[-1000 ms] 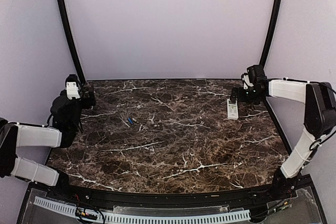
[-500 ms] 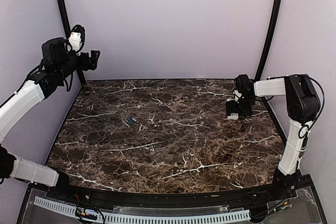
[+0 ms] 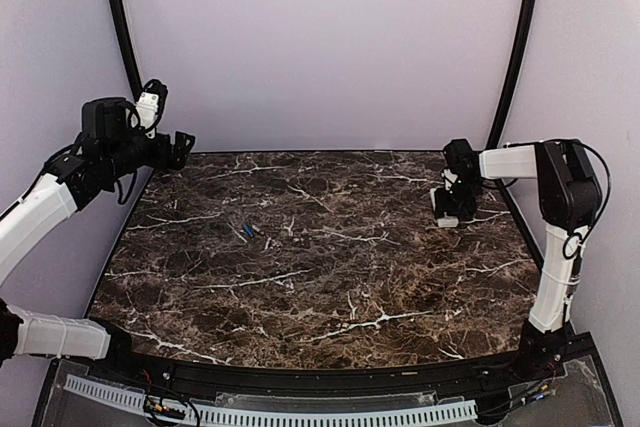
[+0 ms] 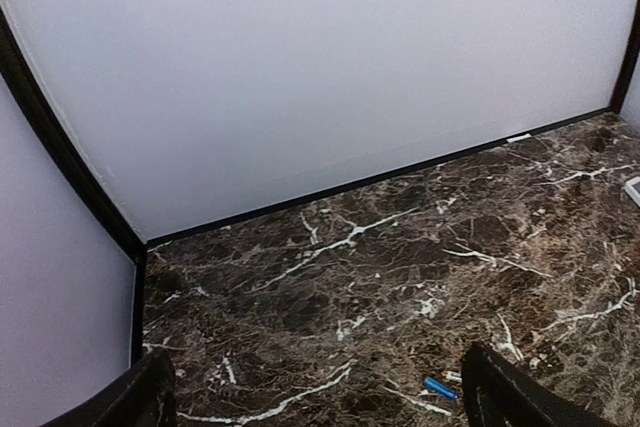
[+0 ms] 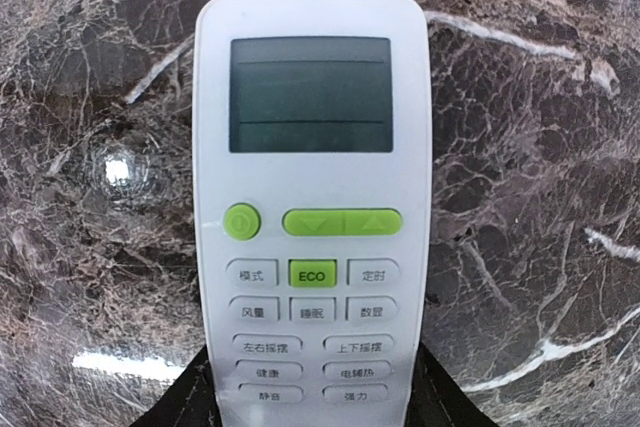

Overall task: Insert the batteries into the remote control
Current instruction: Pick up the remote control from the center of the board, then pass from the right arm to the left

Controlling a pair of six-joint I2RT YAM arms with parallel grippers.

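The remote control (image 5: 312, 197) lies face up, display and buttons toward my right wrist camera, at the far right of the table (image 3: 330, 287), just where it lay a second ago. What is new is my right claw (image 3: 452, 197): it was behind the handset then and has since come down over it, so its dark fingers (image 5: 185, 402) now flank the lower end, one on each side. They already pinch the plastic. My left claw (image 3: 180, 145) has swung up from its folded rest and hangs over the far left corner, spread wide and empty. The batteries (image 3: 247, 230) lie untouched left of centre, well apart from the remote. I judge loading has not begun: the back faces down, so the handset must be turned over first.
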